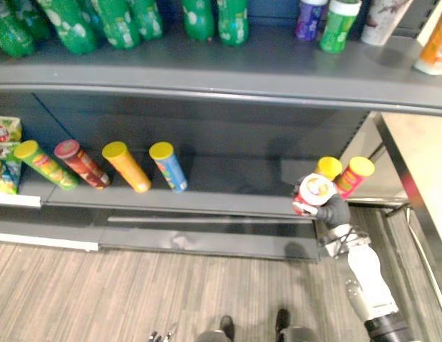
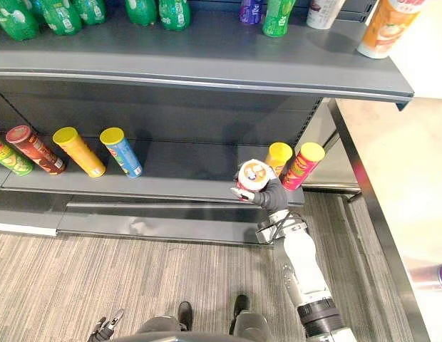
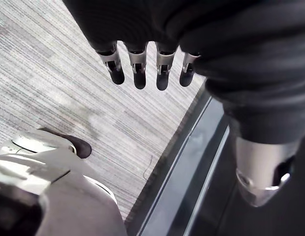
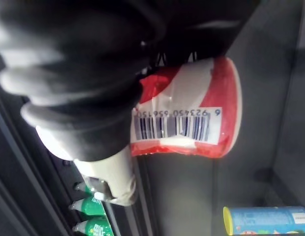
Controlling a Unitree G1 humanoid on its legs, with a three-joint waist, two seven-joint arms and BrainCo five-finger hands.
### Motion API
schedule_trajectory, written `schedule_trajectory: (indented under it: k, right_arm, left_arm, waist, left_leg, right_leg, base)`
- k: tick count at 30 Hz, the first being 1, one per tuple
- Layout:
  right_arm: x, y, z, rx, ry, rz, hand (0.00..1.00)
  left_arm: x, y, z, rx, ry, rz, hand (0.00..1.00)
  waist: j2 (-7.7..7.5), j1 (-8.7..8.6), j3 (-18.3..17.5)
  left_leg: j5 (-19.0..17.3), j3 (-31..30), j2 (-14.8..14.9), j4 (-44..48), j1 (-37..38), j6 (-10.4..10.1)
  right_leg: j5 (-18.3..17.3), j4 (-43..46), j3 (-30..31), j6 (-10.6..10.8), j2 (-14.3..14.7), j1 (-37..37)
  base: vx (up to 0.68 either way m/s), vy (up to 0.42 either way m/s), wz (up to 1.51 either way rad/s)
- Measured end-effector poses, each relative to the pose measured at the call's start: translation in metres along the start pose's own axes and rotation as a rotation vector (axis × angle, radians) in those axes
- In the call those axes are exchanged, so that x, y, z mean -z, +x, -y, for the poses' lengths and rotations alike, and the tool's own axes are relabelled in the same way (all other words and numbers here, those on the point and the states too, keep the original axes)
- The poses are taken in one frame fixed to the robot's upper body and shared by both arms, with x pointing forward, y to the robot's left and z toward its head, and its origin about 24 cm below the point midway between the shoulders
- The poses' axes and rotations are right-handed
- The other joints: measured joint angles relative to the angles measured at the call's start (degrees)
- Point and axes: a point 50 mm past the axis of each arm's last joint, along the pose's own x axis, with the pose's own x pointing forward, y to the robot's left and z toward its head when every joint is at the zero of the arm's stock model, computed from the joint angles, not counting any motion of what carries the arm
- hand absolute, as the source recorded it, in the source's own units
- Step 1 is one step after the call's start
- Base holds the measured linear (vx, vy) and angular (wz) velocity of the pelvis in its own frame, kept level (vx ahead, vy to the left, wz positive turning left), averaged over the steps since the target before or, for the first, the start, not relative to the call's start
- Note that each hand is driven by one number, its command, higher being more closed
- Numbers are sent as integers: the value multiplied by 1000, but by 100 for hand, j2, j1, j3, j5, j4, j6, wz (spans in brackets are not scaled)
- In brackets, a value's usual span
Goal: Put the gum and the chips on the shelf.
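My right hand [image 2: 272, 196] is shut on a short red and white gum tub [image 2: 254, 176] with a white lid, holding it over the front edge of the lower shelf [image 2: 171, 187]. In the right wrist view the tub [image 4: 192, 113] shows past the hand's dark cover, barcode facing the camera, with the thumb [image 4: 110, 172] beside it. Just behind the tub stand a yellow chips can [image 1: 328, 167] and a pink chips can [image 1: 354, 174]. My left hand [image 3: 138, 69] hangs open over the carpet with straight fingers.
Further left on the lower shelf stand green [image 1: 44, 164], red [image 1: 81, 163], orange [image 1: 126, 166] and blue [image 1: 168, 165] chips cans. The upper shelf [image 1: 207, 68] carries green bottles and several cups. A beige counter [image 2: 392, 178] stands at the right.
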Motion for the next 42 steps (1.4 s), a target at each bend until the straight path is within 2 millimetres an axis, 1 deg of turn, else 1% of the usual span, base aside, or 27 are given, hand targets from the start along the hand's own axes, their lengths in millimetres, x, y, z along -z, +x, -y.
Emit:
schedule_trajectory:
  k: [2, 3, 4, 5, 6, 7, 10, 11, 12, 13, 14, 15, 17, 18, 19, 20, 21, 22, 23, 24, 25, 28, 31, 32, 35, 39, 42]
  right_arm:
    - [2, -1, -1, 3, 7, -13, 100]
    - [3, -1, 0, 4, 9, -25, 100]
    - [5, -3, -1, 4, 12, -36, 100]
    - [6, -4, -1, 3, 13, -41, 100]
    - [8, -6, -3, 0, 17, -54, 100]
    - [10, -8, -4, -3, 20, -63, 100]
    - [14, -13, -6, -5, 26, -86, 100]
    - [14, -12, -6, -4, 26, -85, 100]
    - [13, -11, -6, -3, 25, -82, 100]
    - [14, -10, -6, -1, 27, -79, 100]
    - [15, -9, -5, 7, 21, -83, 100]
    - [15, -10, -4, 14, 13, -87, 100]
    - [17, -12, 0, 32, -6, -102, 100]
    - [17, -13, 1, 32, -9, -105, 100]
    - [17, -15, 4, 28, -23, -117, 100]
    - [18, -16, 4, 29, -22, -120, 100]
    - [19, -17, 2, 28, -18, -123, 100]
    - [20, -19, 2, 28, -23, -125, 100]
    - [20, -19, 2, 28, -24, -125, 100]
    - [19, -19, 2, 29, -23, -123, 100]
    - [19, -19, 1, 29, -22, -122, 100]
    - [19, -13, -6, 0, -14, -110, 100]
    - [17, -7, -8, -7, -8, -89, 100]
    - [16, -6, -9, -10, -9, -85, 100]
    - [16, -4, -10, -17, -7, -83, 100]
    - [17, 5, -22, -101, 7, -102, 100]
    - [19, 12, -31, -169, 32, -131, 100]
  left_arm:
    - [-1, 1, 1, 1, 1, -6, 0]
    - [-2, 2, 2, 0, 0, -5, 0]
    - [-3, 2, 2, -3, 0, -3, 0]
    - [-2, 2, 2, -5, 0, -4, 0]
    - [-1, 2, 1, -9, 0, -8, 0]
    - [-2, 2, 1, -8, 0, -6, 0]
    - [-2, 3, 7, 7, 2, -7, 0]
    - [-3, 3, 11, 20, 3, -9, 0]
    - [-4, 4, 15, 32, 5, -5, 0]
    - [-5, 5, 17, 44, 5, -1, 0]
    - [-4, 5, 18, 50, 7, -5, 0]
    - [-3, 4, 19, 55, 10, -8, 0]
    - [1, 2, 19, 57, 9, -18, 0]
    - [3, 1, 19, 57, 9, -24, 0]
    - [7, -1, 19, 55, 11, -41, 0]
    - [9, -1, 19, 56, 13, -49, 0]
    - [12, -2, 17, 53, 20, -61, 0]
    - [10, -1, 13, 48, 41, -62, 0]
    - [8, 0, 12, 49, 54, -60, 0]
    - [7, 1, 11, 50, 68, -57, 0]
    - [5, 2, 12, 51, 74, -54, 0]
    - [5, 2, 11, 42, 74, -53, 0]
    - [3, 3, 12, 38, 72, -44, 0]
    - [2, 3, 13, 39, 72, -31, 0]
    - [2, 2, 14, 42, 70, -26, 0]
    - [1, 3, 14, 44, 70, -23, 0]
    - [1, 3, 12, 34, 70, -21, 0]
  waist:
    - [-10, -45, -7]
    - [-5, -64, -8]
    - [21, -81, -30]
    - [51, -79, -51]
    - [115, -70, -90]
    - [143, -74, -87]
    - [175, -79, -69]
    - [190, -59, -54]
    - [170, -51, -26]
    - [104, -40, 42]
    - [174, -34, 54]
    - [205, -36, 52]
    - [371, -13, 52]
    - [425, -20, 44]
    - [498, -9, 4]
    - [513, -6, -20]
    - [426, -2, -42]
    - [325, -30, -81]
    - [276, -28, -104]
    - [205, -18, -144]
    - [169, 10, -166]
    - [174, 69, -175]
    - [180, 64, -180]
    - [180, 38, -180]
    - [177, 32, -184]
    - [157, 37, -197]
    - [115, 85, -222]
  left_leg:
    - [-45, 19, 13, 108, -22, -2]
    - [-150, 17, 40, 307, -78, -17]
    - [-330, 12, 110, 641, -198, 9]
    - [-417, 13, 168, 832, -265, 20]
    - [-547, 15, 279, 1179, -407, 47]
    - [-624, 19, 359, 1394, -430, 20]
    - [-521, 16, 394, 1990, -579, -129]
    - [-389, 16, 363, 2135, -621, -208]
    - [-240, 12, 309, 2263, -700, -241]
    - [-385, 7, 329, 2279, -763, -130]
    - [-424, -19, 456, 2155, -790, -158]
    - [-409, -36, 517, 2052, -817, -176]
    - [-241, -260, 703, 1249, -636, -289]
    - [-228, -332, 757, 1053, -561, -321]
    - [-34, -295, 846, 852, -466, -481]
    - [20, -255, 816, 843, -428, -478]
    - [26, -123, 700, 755, -394, -468]
    - [43, -20, 589, 627, -346, -443]
    - [77, 71, 542, 538, -319, -395]
    - [105, 192, 456, 446, -301, -353]
    - [156, 346, 387, 370, -243, -272]
    - [208, 647, 351, 194, 14, -159]
    - [209, 758, 369, 102, 126, -157]
    - [209, 751, 380, 67, 165, -158]
    - [217, 728, 392, 3, 184, -166]
    - [450, 614, 393, -304, 194, -192]
    - [614, 587, 399, -506, 240, -211]
  right_leg:
    - [-3, 16, 7, -2, 2, 13]
    - [-9, 16, 0, -5, 18, 55]
    - [-57, 18, 6, -69, 89, 89]
    - [-69, 21, 8, -87, 132, 95]
    - [-124, 25, 15, -161, 233, 114]
    - [-162, 40, 17, -190, 295, 150]
    - [-374, 279, 50, -249, 271, 177]
    - [-450, 374, 69, -272, 193, 195]
    - [-490, 405, 108, -273, 108, 214]
    - [-508, 407, 171, -287, 38, 236]
    - [-509, 409, 211, -288, -1, 279]
    - [-518, 418, 229, -273, -15, 283]
    - [-569, 520, 383, -185, -13, 247]
    - [-590, 553, 426, -147, 20, 216]
    - [-612, 614, 561, -56, 66, 176]
    - [-599, 574, 637, -33, 45, 187]
    - [-518, 381, 705, 89, -41, 241]
    - [-440, 137, 744, 195, -154, 281]
    - [-379, 42, 774, 222, -211, 278]
    - [-235, -135, 811, 225, -310, 278]
    - [-69, -281, 816, 291, -409, 303]
    - [253, -507, 687, 426, -453, 389]
    - [403, -718, 535, 422, -420, 488]
    - [463, -815, 390, 406, -391, 565]
    - [464, -835, 250, 407, -372, 579]
    - [464, -928, -8, 406, -365, 569]
    - [486, -985, -67, 374, -326, 568]
  base:
    - [0, 0, 0]
    - [0, 0, 0]
    - [-11, 3, -5]
    - [-2, -20, -12]
    - [33, -39, -9]
    - [52, -51, -4]
    - [-8, -47, 7]
    - [-37, -12, 6]
    - [-64, -6, 0]
    - [-58, -2, -7]
    - [-47, 26, -12]
    - [-15, 76, -23]
    - [20, 175, -37]
    - [40, 234, -48]
    - [43, 200, -46]
    - [68, 242, -61]
    - [82, 229, -41]
    - [92, 231, -36]
    - [114, 231, -30]
    - [137, 214, -42]
    - [140, 196, -40]
    - [179, 105, -49]
    - [138, 17, -29]
    - [59, -8, -4]
    - [26, -34, 5]
    - [-45, -54, 12]
    - [-80, -46, 6]
